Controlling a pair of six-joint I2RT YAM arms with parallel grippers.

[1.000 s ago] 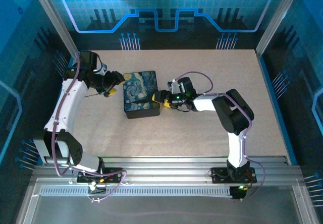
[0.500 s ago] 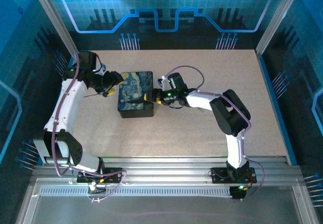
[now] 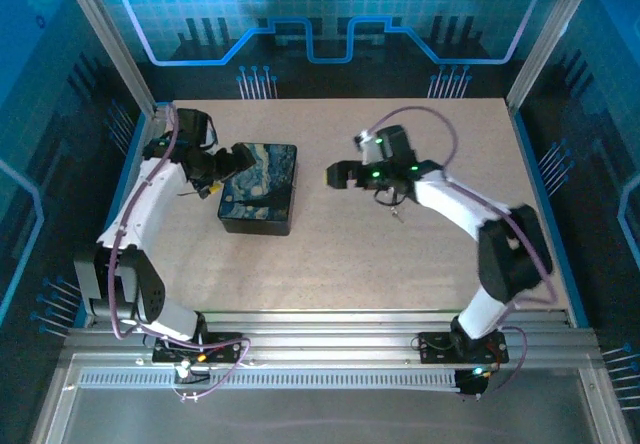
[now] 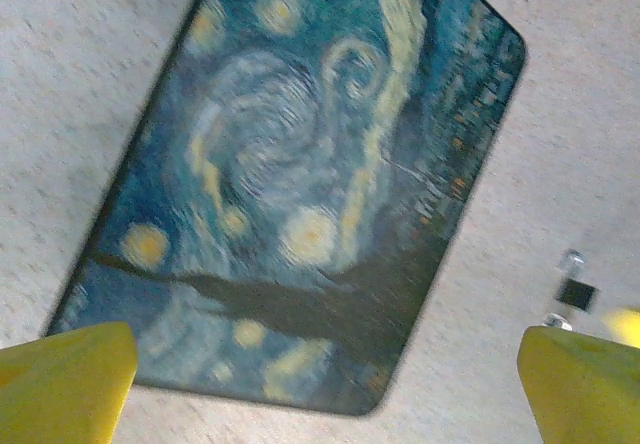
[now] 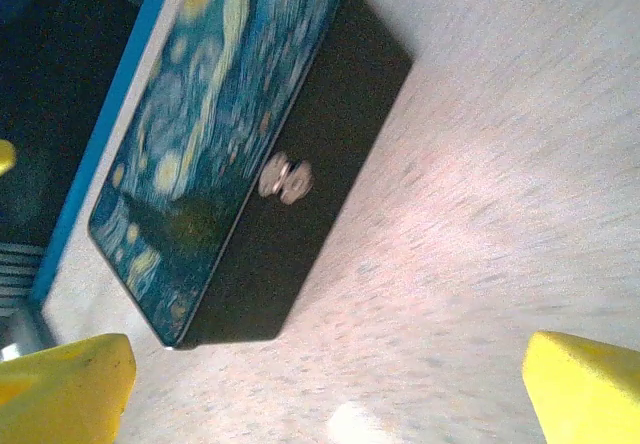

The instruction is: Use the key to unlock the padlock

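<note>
A: What sits nearest on the counter (image 3: 330,264)?
B: A box (image 3: 258,192) with a swirling night-sky lid and a silver clasp (image 5: 285,179) on its dark side wall.
A: And the padlock?
B: A small dark thing (image 4: 575,292) with shiny bits lies off the box's corner. It's too small to name.
A: The tools?
B: The right tool (image 3: 340,175) is clear of the box. The left tool (image 3: 232,162) is by its far left corner. Both are spread wide, holding nothing.
</note>
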